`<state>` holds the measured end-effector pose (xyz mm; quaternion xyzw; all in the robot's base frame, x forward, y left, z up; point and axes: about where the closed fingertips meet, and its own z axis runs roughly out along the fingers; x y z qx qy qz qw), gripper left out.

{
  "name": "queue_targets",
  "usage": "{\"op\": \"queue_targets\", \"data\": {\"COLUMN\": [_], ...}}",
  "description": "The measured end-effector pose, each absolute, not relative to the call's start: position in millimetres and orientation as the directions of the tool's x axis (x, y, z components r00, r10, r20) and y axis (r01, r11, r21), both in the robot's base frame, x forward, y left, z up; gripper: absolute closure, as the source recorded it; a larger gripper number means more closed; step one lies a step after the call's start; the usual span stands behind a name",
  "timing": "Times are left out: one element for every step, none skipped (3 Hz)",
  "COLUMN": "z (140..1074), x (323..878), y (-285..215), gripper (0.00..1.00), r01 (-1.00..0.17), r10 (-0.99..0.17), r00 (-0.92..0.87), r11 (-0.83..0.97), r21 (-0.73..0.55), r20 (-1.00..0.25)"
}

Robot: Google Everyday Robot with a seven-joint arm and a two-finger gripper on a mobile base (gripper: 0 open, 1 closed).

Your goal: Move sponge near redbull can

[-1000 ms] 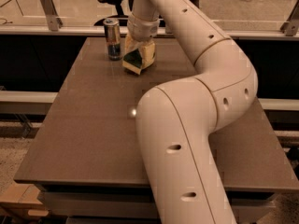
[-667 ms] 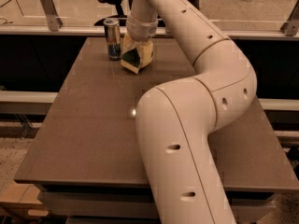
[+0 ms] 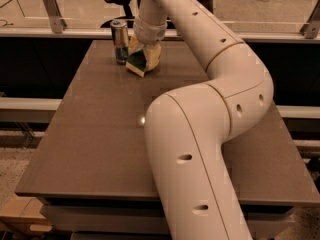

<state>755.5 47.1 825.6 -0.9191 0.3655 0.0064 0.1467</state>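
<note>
The sponge (image 3: 136,64), with a dark green top and pale yellow base, is tilted at the far side of the brown table (image 3: 90,134), just right of the redbull can (image 3: 119,41). The can is a slim silver and blue can standing upright. My gripper (image 3: 145,51) comes down from above and is opening around the sponge, with its pale fingers (image 3: 154,54) on either side of it. No visible gap separates the sponge from the can. My white arm covers much of the table's middle and right.
A glass railing with metal posts (image 3: 52,9) runs behind the table's far edge. A black office chair (image 3: 120,0) stands beyond it. A cardboard box (image 3: 20,216) sits on the floor at the lower left.
My gripper has moved the sponge a little to the left, closer to the can. The can has not moved.
</note>
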Motion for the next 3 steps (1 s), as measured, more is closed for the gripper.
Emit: {"op": "queue_targets", "data": {"z": [823.1, 824.9, 824.9], "x": [758.9, 759.2, 759.3], "y": [50.0, 50.3, 50.3], "gripper": [0.13, 0.00, 0.00], "r01": [-0.673, -0.673, -0.672], "r10": [-0.670, -0.670, -0.670], "r00": [0.733, 0.733, 0.733], "r11": [-0.687, -0.687, -0.687], "r21": [-0.274, -0.275, -0.275], "r20": [-0.117, -0.117, -0.117]}}
